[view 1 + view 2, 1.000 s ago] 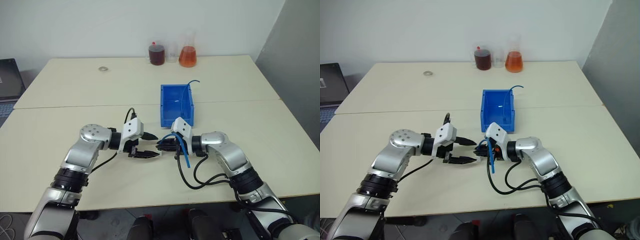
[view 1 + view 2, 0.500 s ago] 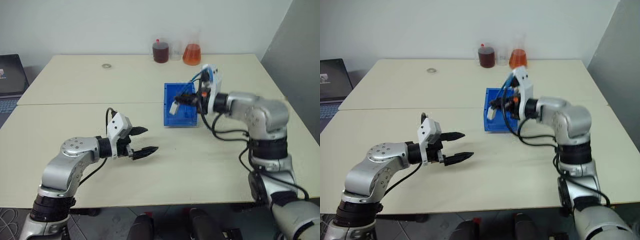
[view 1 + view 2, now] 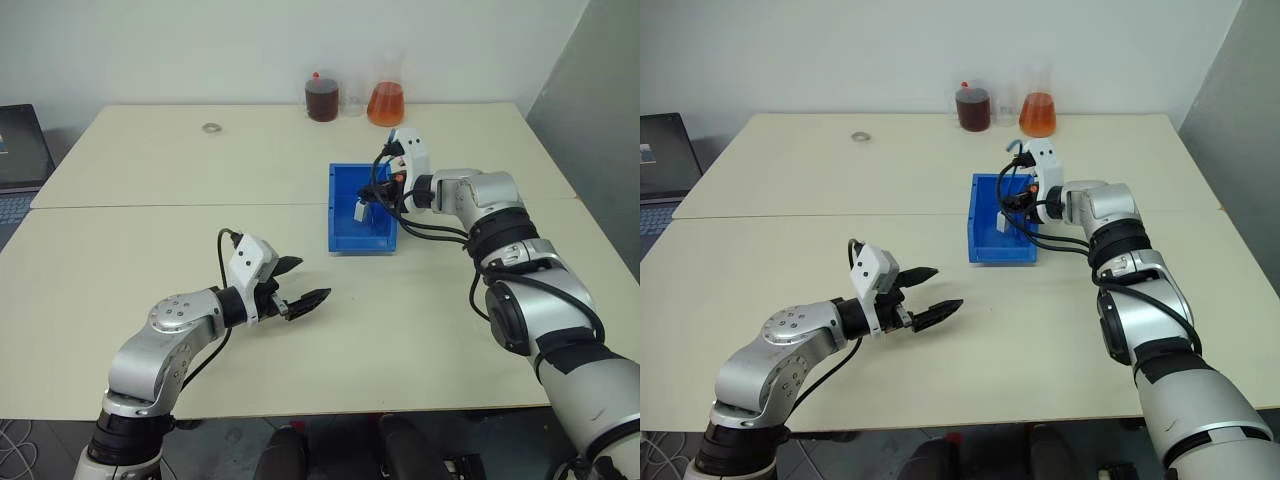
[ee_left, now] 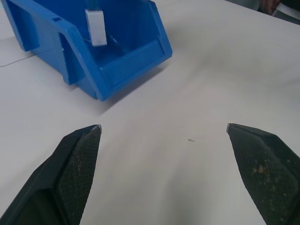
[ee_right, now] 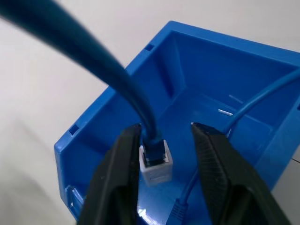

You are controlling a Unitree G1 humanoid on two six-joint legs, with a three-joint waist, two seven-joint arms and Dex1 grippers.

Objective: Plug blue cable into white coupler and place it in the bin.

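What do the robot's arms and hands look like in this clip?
Both arms are silver-grey metal with black joint bands and loose black cables. A white housing sits at each wrist. The left hand and right hand each have two black tapered fingers.

Cut off at the left edge: a laptop (image 3: 20,150), part of its screen and keyboard showing. Too small to name: a ring-like object (image 3: 211,128) far back on the table (image 3: 420,330). Blurred and running off the frame in the right wrist view: the blue cable (image 5: 89,56). Clearly visible against the blue bin (image 4: 126,56): the white coupler (image 4: 96,27)
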